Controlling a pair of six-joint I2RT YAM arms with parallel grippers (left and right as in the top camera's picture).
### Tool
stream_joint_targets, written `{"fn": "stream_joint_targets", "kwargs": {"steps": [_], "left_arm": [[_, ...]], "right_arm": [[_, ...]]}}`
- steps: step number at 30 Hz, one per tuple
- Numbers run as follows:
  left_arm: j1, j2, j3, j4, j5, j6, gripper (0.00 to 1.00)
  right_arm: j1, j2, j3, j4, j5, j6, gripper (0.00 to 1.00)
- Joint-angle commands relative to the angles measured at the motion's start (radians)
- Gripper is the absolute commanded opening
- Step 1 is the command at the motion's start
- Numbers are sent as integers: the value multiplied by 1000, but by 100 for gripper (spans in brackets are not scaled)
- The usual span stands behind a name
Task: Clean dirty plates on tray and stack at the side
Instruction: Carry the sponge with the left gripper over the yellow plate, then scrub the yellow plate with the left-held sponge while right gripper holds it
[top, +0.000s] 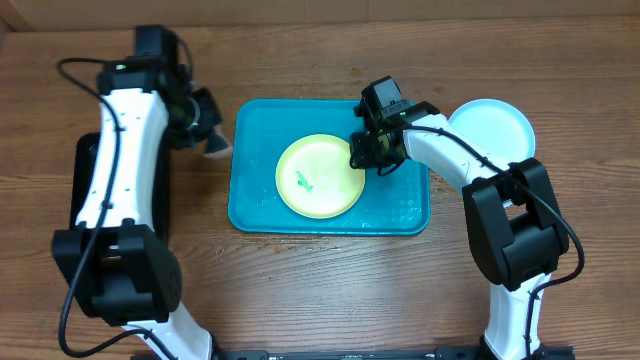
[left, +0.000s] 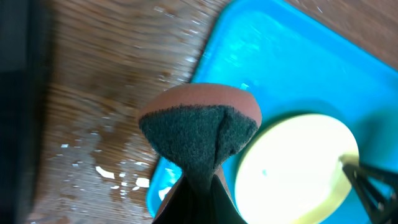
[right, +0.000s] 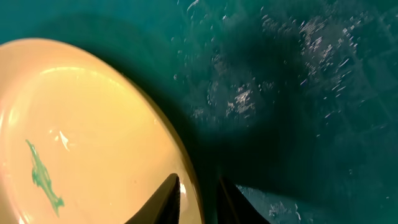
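A yellow-green plate (top: 320, 177) with a teal-green smear (top: 305, 182) lies flat in the turquoise tray (top: 400, 205). My right gripper (top: 362, 158) is low at the plate's right rim. In the right wrist view it (right: 198, 193) stands narrowly open, one finger over the plate (right: 93, 124), the other outside the rim above the wet tray floor (right: 298, 93). My left gripper (top: 212, 135) hovers by the tray's left edge, shut on a sponge (left: 199, 127) with its dark green pad facing out. A pale blue plate (top: 492, 128) rests on the table at the right.
A black tray (top: 160, 200) lies under my left arm at the table's left. Water drops (left: 112, 174) dot the wood beside the turquoise tray's left rim (left: 161, 186).
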Motion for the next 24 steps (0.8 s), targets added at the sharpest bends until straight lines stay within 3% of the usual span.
{"fn": "stream_joint_targets", "kwargs": {"steps": [1,10,20,24], "left_arm": [[-77,5,-37,15,28,10,4],[-283,5,-229,261,36,-178,8],[-366,6,-306,422,37,-207,9],[-388,19,-328,461,36,-219,7]], "right_arm": [[-3,4,-8,24,25,19,20],[2,6,-19,11,21,49,9],[2,6,-19,-29,20,49,12],[2,6,-19,-29,14,77,4]]}}
